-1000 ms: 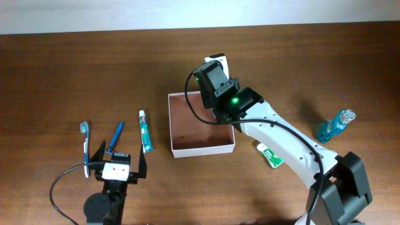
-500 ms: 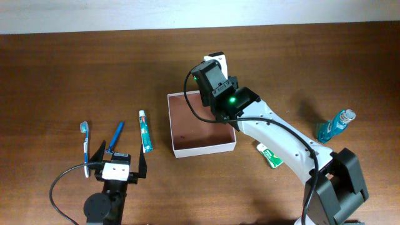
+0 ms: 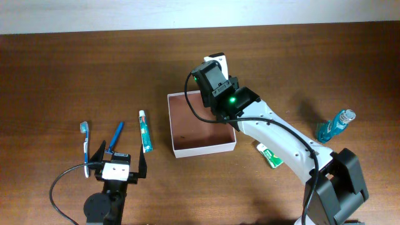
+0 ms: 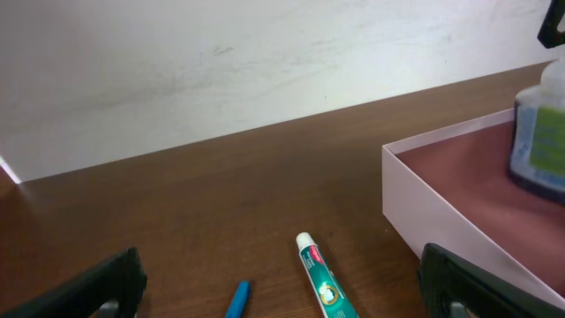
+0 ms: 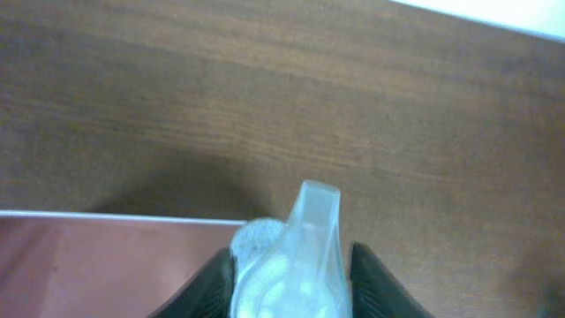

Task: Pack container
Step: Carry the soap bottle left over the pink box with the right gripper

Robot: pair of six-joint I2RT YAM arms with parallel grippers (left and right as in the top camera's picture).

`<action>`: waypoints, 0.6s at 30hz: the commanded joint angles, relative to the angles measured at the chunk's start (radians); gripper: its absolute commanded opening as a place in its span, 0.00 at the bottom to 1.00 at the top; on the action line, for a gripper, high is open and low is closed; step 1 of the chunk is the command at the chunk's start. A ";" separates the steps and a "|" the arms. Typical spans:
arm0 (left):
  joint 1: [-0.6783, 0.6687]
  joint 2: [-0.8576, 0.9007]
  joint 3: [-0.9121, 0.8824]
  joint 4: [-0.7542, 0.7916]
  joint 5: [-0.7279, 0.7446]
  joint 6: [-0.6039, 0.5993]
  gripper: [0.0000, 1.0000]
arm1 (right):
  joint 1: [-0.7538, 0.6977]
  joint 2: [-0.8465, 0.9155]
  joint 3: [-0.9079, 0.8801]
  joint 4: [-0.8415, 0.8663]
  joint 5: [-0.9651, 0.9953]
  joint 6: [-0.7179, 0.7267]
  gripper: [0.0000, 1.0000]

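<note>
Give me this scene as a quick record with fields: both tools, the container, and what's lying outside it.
Right tool: shut on clear bottle, over container's far side
Left tool: open, empty, by white toothbrush and blue razor
Container: open-top, visible floor bare
Outside it: toothpaste, blue bottle, small green tube

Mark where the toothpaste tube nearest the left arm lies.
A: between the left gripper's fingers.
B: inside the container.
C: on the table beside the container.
C: the toothpaste tube lies flat on the table just outside the white wall of the container, ahead of the open, empty left gripper.
</note>
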 commanded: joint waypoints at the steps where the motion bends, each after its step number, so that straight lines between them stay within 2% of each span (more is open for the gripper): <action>1: 0.006 -0.003 -0.006 -0.001 0.011 0.016 0.99 | 0.007 -0.006 0.011 0.010 0.033 0.006 0.45; 2: 0.006 -0.003 -0.006 -0.001 0.011 0.016 0.99 | 0.007 -0.006 0.011 0.010 0.033 0.006 0.48; 7: 0.006 -0.003 -0.006 -0.001 0.011 0.016 0.99 | 0.007 -0.009 0.012 0.010 0.033 0.006 0.52; 13: 0.006 -0.003 -0.006 -0.001 0.011 0.016 0.99 | 0.007 -0.062 0.013 -0.036 -0.038 0.011 0.52; 18: 0.006 -0.003 -0.006 -0.001 0.011 0.016 0.99 | 0.007 -0.056 0.011 -0.124 -0.058 0.142 0.46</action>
